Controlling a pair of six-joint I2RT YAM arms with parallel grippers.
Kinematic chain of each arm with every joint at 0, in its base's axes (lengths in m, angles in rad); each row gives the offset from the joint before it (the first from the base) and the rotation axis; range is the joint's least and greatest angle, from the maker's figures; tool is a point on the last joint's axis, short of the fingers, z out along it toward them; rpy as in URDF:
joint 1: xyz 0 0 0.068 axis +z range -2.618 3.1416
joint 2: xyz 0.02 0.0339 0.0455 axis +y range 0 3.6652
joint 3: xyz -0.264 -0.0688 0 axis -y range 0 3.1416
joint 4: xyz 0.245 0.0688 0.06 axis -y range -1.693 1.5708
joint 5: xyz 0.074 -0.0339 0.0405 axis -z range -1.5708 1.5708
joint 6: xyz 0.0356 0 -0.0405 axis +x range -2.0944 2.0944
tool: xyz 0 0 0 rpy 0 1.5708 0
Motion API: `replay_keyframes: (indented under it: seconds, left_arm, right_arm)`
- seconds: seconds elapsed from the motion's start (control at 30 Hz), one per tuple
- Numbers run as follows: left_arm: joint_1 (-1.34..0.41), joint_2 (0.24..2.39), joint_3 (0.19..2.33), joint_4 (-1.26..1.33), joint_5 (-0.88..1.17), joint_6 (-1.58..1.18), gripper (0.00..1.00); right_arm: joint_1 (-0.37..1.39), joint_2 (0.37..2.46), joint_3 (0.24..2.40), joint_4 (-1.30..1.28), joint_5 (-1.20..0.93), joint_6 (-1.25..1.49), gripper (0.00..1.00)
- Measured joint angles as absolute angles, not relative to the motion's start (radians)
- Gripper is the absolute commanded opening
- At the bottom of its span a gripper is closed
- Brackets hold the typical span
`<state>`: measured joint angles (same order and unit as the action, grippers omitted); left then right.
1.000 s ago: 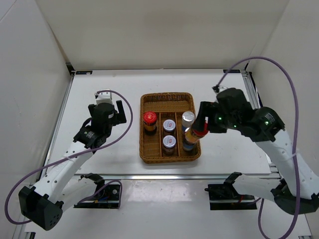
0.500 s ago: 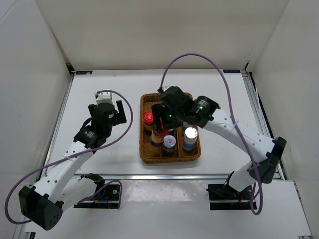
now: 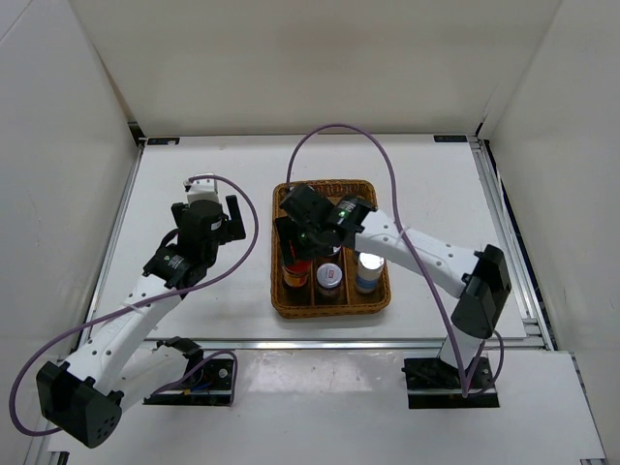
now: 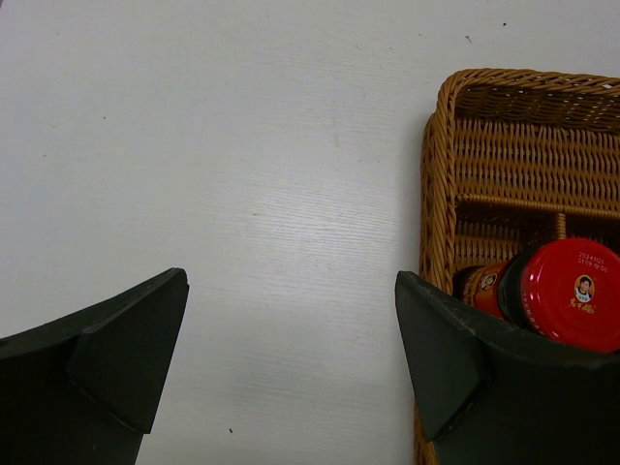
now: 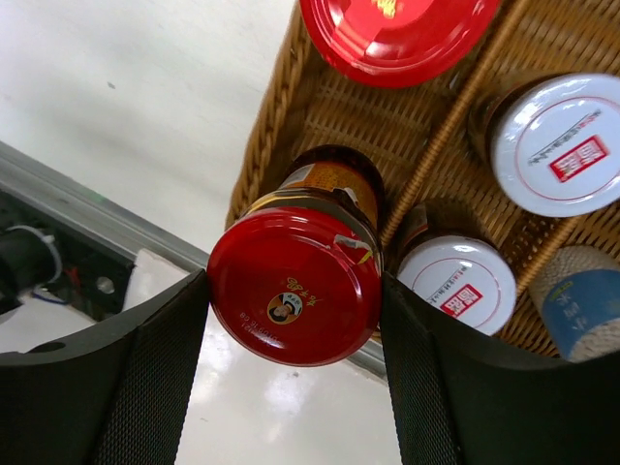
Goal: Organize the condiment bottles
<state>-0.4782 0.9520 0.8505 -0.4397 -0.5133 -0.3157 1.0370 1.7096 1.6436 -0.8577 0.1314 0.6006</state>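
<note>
**Red-capped bottle carried across to tray's left lane**

R gripper [image 5: 294, 315] was pinched tight on the red-capped bottle [image 5: 291, 281], a pad on each side of the cap. A sec before, that arm hung at the right edge of the wicker tray [image 3: 334, 312] with the bottle. It had since swung across, and the bottle sat over the left lane, lower-left part of the tray in the top view. Couldn't tell if its base touched the wicker yet.

The 2nd red-capped bottle [image 5: 387, 29] stood in the same lane, just beyond, so prob. the reds were being paired, w/ only release left. Short jars [image 5: 567, 145] filled the mid lane; a silver-capped bottle [image 3: 369, 262] stood in the right lane.

L gripper [image 4: 291, 291] hadn't moved: fingers spread wide, holding nothing, left of the tray.

White table [image 3: 436, 194], plain white walls [image 3: 291, 58], purple cable [image 3: 339, 128] arcing over the tray.
</note>
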Motion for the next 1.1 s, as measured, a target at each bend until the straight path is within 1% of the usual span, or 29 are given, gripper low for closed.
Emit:
replay_keyframes:
  seconds: [0.1,0.2,0.27,0.3,0.33,0.4,0.43,0.53,0.57,0.7,0.87,0.97,1.1]
  left_arm:
    - [-0.478,0.952,0.850,-0.440,-0.513,-0.316,0.99]
    - [-0.478,0.952,0.850,-0.440,-0.513,-0.316,0.99]
    - [-0.478,0.952,0.850,-0.440,-0.513,-0.315,0.99]
    - [-0.478,0.952,0.850,-0.440,-0.513,-0.315,0.99]
    - [-0.478,0.952,0.850,-0.440,-0.513,-0.316,0.99]
    - [-0.478,0.952,0.850,-0.440,-0.513,-0.315,0.99]
    - [-0.478,0.952,0.850,-0.440,-0.513,-0.316,0.99]
    - [-0.478,0.952,0.850,-0.440,-0.513,-0.315,0.99]
    - [-0.478,0.952,0.850,-0.440,-0.513,-0.315,0.99]
    - [-0.482,0.952,0.850,-0.440,-0.514,-0.316,0.99]
    - [-0.487,0.950,0.850,-0.440,-0.514,-0.316,0.99]
    - [-0.487,0.950,0.850,-0.440,-0.514,-0.316,0.99]
    - [-0.487,0.948,0.850,-0.440,-0.514,-0.315,0.99]
  right_arm:
    - [1.050,1.741,1.628,-0.857,0.137,0.614,0.01]
    - [1.060,1.760,1.619,-0.860,0.145,0.626,0.28]
    - [1.063,1.762,1.613,-0.857,0.149,0.633,0.37]
    - [1.065,1.762,1.612,-0.856,0.151,0.636,0.45]
    - [1.067,1.762,1.608,-0.854,0.155,0.638,0.62]
    - [1.071,1.762,1.605,-0.854,0.162,0.645,0.76]
    - [1.073,1.762,1.605,-0.854,0.165,0.650,0.86]
    - [1.081,1.747,1.605,-0.842,0.183,0.658,0.95]
    - [1.087,1.739,1.607,-0.844,0.195,0.657,1.00]
    - [1.109,1.686,1.651,-0.878,0.242,0.649,1.00]
    - [1.119,1.560,1.740,-0.964,0.347,0.617,1.00]
    - [1.119,1.398,1.749,-0.998,0.424,0.593,1.00]
    - [1.116,1.166,1.676,-1.019,0.554,0.575,1.00]
